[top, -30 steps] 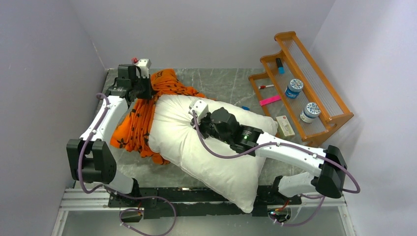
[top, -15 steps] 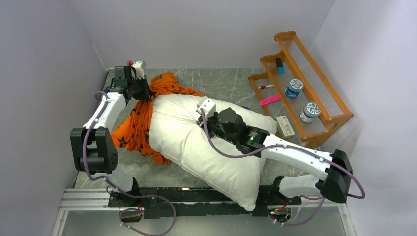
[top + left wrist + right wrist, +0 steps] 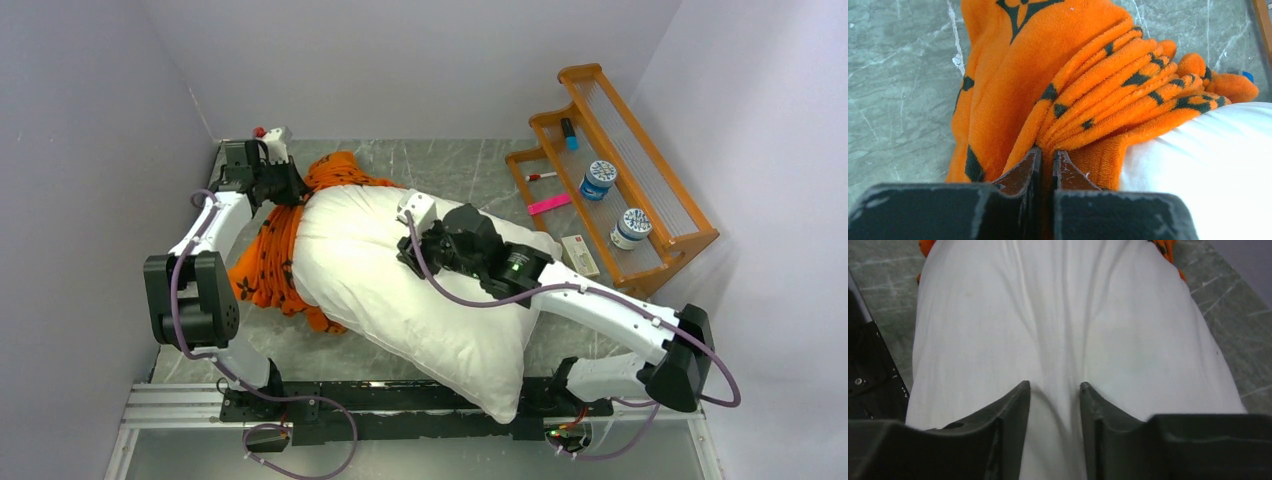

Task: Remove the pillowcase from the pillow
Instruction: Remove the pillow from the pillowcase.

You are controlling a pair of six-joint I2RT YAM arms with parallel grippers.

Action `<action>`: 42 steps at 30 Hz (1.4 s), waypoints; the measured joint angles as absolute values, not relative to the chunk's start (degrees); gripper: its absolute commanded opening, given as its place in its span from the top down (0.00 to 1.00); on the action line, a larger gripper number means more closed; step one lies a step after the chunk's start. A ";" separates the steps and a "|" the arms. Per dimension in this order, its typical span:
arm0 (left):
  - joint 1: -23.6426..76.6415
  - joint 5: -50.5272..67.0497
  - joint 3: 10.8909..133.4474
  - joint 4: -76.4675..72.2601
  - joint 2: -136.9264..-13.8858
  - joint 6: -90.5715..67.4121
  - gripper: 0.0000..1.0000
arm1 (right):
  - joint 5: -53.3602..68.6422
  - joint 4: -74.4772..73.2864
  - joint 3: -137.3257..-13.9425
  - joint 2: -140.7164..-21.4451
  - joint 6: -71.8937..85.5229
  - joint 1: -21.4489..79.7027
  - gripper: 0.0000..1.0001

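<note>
The white pillow (image 3: 400,295) lies slantwise across the table, bare for most of its length. The orange pillowcase (image 3: 268,250) with dark motifs is bunched round the pillow's far-left end and spills onto the table there. My left gripper (image 3: 290,188) is at the back left, shut on a gathered fold of the pillowcase (image 3: 1088,95), with its tips (image 3: 1047,152) beside the white pillow (image 3: 1208,165). My right gripper (image 3: 408,250) rests on top of the pillow's middle. Its jaws (image 3: 1054,386) are opening around a raised fold of the white pillow (image 3: 1063,315).
A wooden stepped rack (image 3: 655,215) stands at the right with two round tubs (image 3: 598,180) and markers. A small white box (image 3: 580,256) lies beside it. The left wall is close to the left arm. The grey marble table (image 3: 460,170) shows behind the pillow.
My left gripper has barely moved, and the pillowcase covers about as much of the pillow as before. My right gripper and the pillow's top have barely moved.
</note>
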State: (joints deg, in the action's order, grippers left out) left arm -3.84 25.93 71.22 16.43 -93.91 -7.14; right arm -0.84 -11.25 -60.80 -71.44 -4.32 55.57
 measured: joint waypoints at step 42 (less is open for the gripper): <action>-4.43 4.03 60.58 16.49 -68.71 -4.12 0.14 | -26.04 -18.94 -98.50 -118.69 -35.29 80.64 0.00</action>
State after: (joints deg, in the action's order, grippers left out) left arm -4.43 4.03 60.58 16.49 -68.71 -4.12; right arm -26.04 -18.94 -98.50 -118.69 -35.29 80.64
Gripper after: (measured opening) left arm 0.856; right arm 0.997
